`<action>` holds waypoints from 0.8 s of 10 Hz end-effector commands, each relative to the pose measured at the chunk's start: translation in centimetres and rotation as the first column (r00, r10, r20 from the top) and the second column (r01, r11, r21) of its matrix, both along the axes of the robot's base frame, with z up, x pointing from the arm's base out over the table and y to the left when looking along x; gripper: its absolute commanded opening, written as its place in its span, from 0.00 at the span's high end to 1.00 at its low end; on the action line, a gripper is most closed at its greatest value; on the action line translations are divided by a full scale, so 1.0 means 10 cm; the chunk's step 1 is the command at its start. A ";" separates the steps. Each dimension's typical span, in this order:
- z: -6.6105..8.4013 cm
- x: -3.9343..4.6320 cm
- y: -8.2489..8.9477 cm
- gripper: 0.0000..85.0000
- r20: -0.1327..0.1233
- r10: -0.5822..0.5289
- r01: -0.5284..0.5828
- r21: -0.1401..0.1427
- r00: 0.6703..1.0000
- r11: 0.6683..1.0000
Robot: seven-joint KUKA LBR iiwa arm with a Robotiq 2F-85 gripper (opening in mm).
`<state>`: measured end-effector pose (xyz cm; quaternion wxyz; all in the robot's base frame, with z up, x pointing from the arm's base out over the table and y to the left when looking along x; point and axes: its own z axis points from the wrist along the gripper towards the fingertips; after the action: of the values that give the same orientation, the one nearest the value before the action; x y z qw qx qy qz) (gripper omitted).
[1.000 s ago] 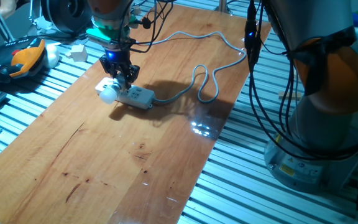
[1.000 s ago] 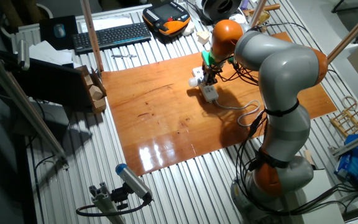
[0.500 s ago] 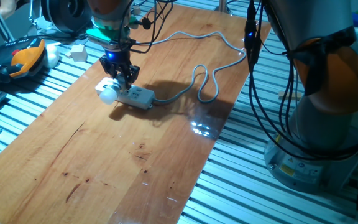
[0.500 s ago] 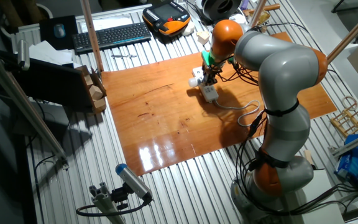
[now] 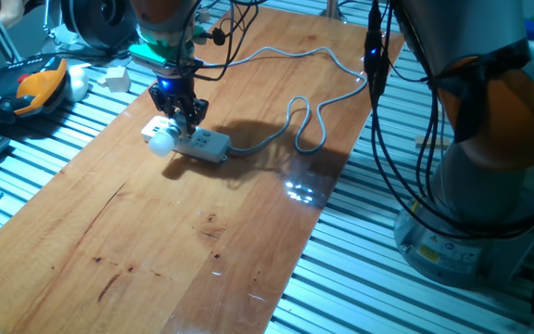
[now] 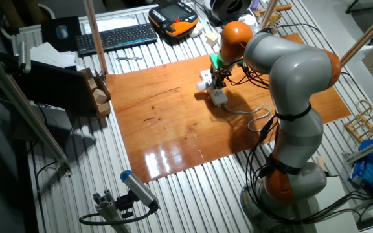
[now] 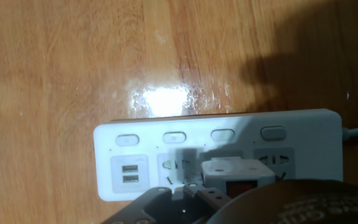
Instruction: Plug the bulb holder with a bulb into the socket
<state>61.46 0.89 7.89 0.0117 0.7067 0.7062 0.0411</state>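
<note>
we hold the lamp holder [image 7: 235,177] closed in our pincer [image 5: 182,113], right over the power strip [image 7: 219,152] on the far left of the worktop [image 5: 202,223]. if its pins miss the slots, pushing down could shove the strip sideways.

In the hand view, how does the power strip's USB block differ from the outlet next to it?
The USB block, at the end of the socket far from the cord, has two small stacked rectangular ports; the outlet beside it has slot-shaped holes. The USB block is fully exposed; the outlet is shadowed and partly hidden by the gripper's fingertips. Both sit in the strip's lower row, beneath oval buttons.
</note>
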 end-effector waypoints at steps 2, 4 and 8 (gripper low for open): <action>0.00 0.003 0.00 1.00 0.001 0.000 0.000 -0.002 1.000 1.000; -0.02 0.003 0.00 1.00 -0.001 0.001 -0.001 0.000 1.000 1.000; -0.06 0.005 0.01 1.00 -0.001 0.004 -0.004 0.006 1.000 1.000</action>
<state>61.52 1.02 7.32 0.0096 0.7052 0.7076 0.0430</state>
